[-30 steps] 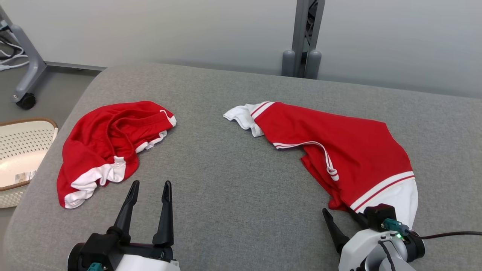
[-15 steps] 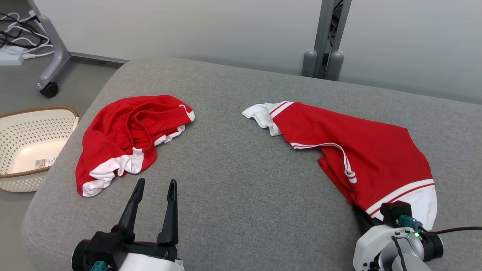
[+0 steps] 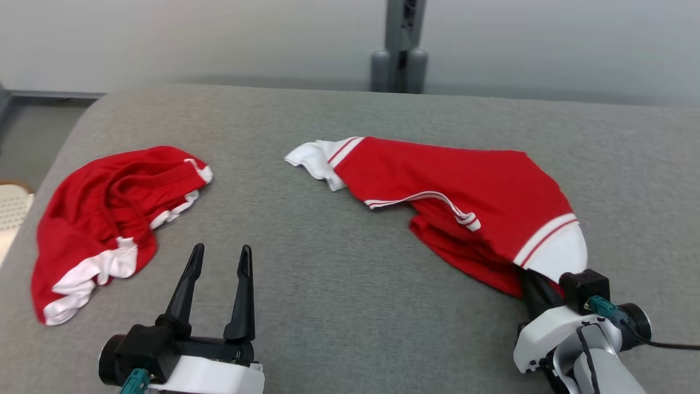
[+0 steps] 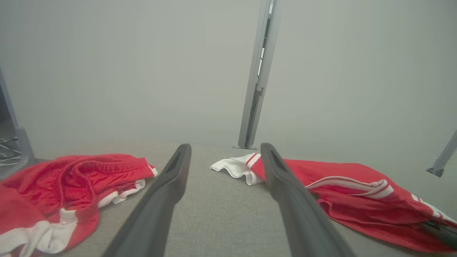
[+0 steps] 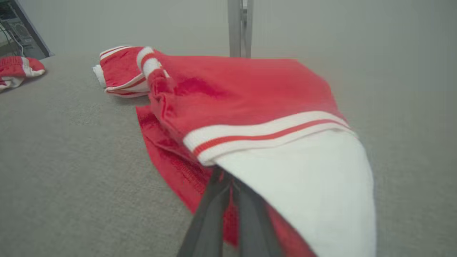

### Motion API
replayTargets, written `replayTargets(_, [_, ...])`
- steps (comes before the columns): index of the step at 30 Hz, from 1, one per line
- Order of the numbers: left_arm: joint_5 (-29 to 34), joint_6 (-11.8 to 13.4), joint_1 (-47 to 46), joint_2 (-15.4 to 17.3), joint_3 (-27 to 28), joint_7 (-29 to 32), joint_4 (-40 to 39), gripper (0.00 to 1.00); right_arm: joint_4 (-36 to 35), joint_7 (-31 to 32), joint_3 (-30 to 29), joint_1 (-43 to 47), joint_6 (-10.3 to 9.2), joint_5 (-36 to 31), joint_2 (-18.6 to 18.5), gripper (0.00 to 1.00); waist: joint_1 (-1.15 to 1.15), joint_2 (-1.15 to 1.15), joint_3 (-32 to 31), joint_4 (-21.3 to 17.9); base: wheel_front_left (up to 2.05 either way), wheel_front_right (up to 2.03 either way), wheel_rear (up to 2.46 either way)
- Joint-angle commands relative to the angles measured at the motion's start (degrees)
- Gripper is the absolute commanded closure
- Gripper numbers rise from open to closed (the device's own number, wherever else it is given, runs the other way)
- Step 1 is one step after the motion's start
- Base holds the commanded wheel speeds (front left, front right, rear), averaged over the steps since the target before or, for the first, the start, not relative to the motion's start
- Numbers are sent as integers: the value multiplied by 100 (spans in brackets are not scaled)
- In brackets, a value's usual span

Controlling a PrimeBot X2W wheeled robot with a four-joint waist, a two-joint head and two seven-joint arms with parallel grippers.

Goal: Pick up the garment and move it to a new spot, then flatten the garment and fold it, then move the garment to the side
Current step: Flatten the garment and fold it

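The garment (image 3: 465, 186), red with white striped hems, lies crumpled on the right half of the grey padded surface (image 3: 328, 284). Its near white end is bunched and raised off the padding. My right gripper (image 3: 532, 280) is shut on that near end, fingertips tucked under the cloth. In the right wrist view the two fingers (image 5: 210, 214) meet under the white hem of the garment (image 5: 242, 89). My left gripper (image 3: 220, 253) hovers open and holds nothing near the front left. In the left wrist view, the left gripper (image 4: 225, 151) points between the two cloths, with the garment (image 4: 339, 175) to its right.
A second red and white cloth (image 3: 98, 202) lies heaped at the left of the surface, seen also as the cloth (image 4: 71, 178) in the left wrist view. A pale perforated basket (image 3: 11, 208) sits off the left edge. A grey metal post (image 3: 399, 49) stands behind the surface.
My right gripper went from open beside the garment's near hem to shut on it, and that end now stands bunched and raised. The head camera has swung. The left gripper is moving.
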Motion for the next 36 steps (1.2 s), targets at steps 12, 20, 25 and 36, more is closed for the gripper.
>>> replayTargets(12, [144, -117, -187, 21, 85, -23, 43, 0, -1051, -8, -865, 564, -1, -292, -171, 100, 0, 0, 108, -1174, 0, 0, 0])
replayTargets(20, [147, -130, -183, 21, 54, -23, 77, 0, -1319, -8, -1819, 816, -1, -538, -325, 100, 0, 0, -32, -1513, 0, 0, 0])
replayTargets(25, [191, -241, -154, 20, -76, -23, 131, 0, -949, -9, -1903, 865, -1, -676, -302, 100, 0, 0, -98, -1588, 0, 0, 0])
replayTargets(36, [413, -446, -227, 20, -352, -23, 345, 0, -1602, -8, -2574, 800, -1, -932, -107, 0, 0, 0, -128, -1658, 0, 0, 0])
